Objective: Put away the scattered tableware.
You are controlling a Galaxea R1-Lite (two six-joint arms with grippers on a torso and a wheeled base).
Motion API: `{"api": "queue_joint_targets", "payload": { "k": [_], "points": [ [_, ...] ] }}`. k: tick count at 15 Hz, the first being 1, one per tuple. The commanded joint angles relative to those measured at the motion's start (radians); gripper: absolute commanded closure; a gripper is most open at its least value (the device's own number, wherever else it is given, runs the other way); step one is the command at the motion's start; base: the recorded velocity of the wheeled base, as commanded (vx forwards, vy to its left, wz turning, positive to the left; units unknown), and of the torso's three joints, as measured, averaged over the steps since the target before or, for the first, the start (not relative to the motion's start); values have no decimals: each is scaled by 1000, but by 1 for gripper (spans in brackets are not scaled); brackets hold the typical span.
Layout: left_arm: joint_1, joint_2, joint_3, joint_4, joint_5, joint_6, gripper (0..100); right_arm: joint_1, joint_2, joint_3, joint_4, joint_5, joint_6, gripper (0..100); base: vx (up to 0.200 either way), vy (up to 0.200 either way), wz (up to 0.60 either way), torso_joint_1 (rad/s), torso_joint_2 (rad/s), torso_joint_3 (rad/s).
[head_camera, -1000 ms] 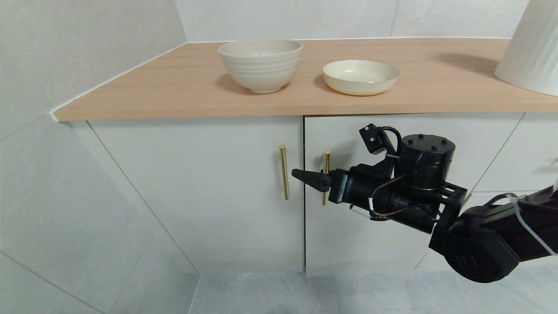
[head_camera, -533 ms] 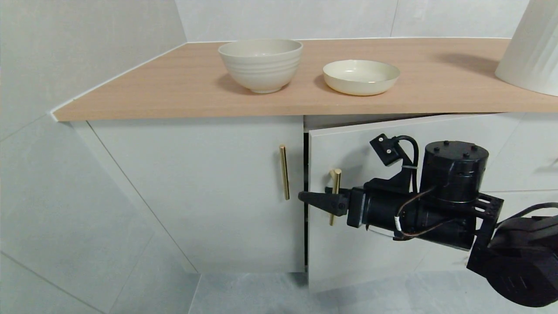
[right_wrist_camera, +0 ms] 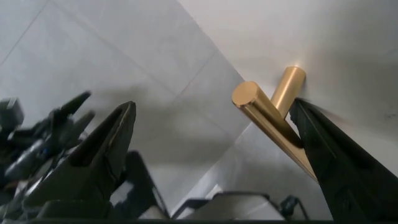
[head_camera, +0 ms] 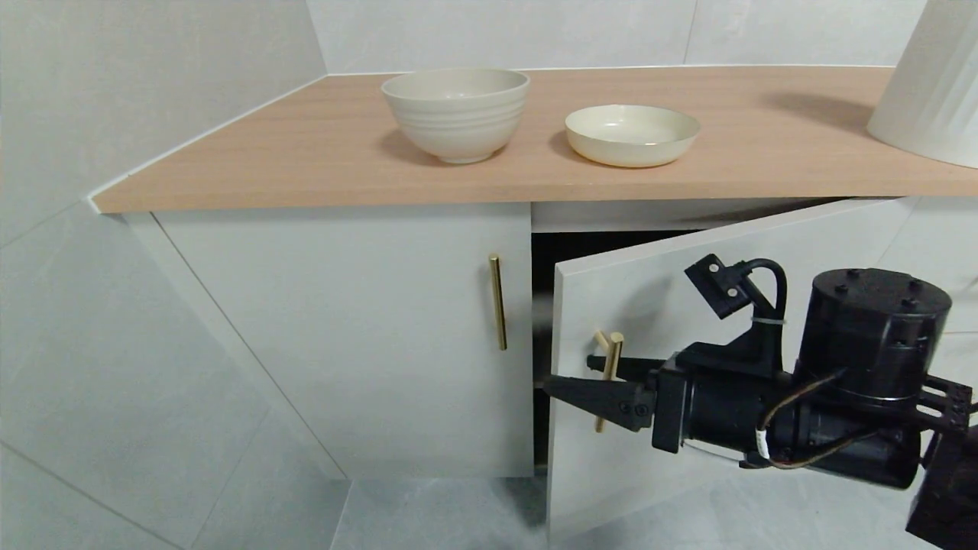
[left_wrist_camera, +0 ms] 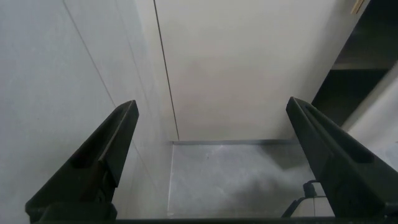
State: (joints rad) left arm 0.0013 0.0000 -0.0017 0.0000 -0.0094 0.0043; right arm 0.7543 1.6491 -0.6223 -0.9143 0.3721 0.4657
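A deep ribbed cream bowl (head_camera: 456, 111) and a shallow cream dish (head_camera: 632, 134) stand side by side on the wooden countertop (head_camera: 306, 160). Below them the right cabinet door (head_camera: 688, 290) is partly swung out, with a dark interior behind it. My right gripper (head_camera: 569, 373) is open, and the door's brass handle (head_camera: 609, 367) sits between its fingers. In the right wrist view the handle (right_wrist_camera: 273, 121) lies close against one finger of the right gripper (right_wrist_camera: 211, 106). My left gripper (left_wrist_camera: 211, 104) is open and holds nothing, low in front of the cabinet and above the floor.
The left cabinet door (head_camera: 344, 336) is closed, with its own brass handle (head_camera: 497, 302). A white ribbed container (head_camera: 928, 92) stands at the counter's right end. Tiled wall lies to the left and grey floor (head_camera: 443, 512) below.
The right cabinet door has swung from closed to partly ajar. My right gripper came back and to the right with the handle between its fingers.
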Motion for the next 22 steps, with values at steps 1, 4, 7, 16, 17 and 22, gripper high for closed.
{"api": "queue_joint_targets", "payload": {
  "k": [1,4,7,16,17,22],
  "points": [
    [0,0,0,0,0,8,0,42,-65,72,3,5,2,0,0,0,0,0,0,0],
    [0,0,0,0,0,6,0,54,-94,139,3,7,2,0,0,0,0,0,0,0],
    [0,0,-11,-17,0,6,0,56,-126,179,2,31,4,0,0,0,0,0,0,0],
    [-3,632,-587,256,-339,-87,0,59,-150,202,2,34,4,0,0,0,0,0,0,0],
    [-46,867,-650,198,-437,-102,0,60,-160,225,2,34,2,0,0,0,0,0,0,0],
    [-402,1223,-661,-135,-443,-386,0,60,-160,243,2,33,2,0,0,0,0,0,0,0]
  ]
}}
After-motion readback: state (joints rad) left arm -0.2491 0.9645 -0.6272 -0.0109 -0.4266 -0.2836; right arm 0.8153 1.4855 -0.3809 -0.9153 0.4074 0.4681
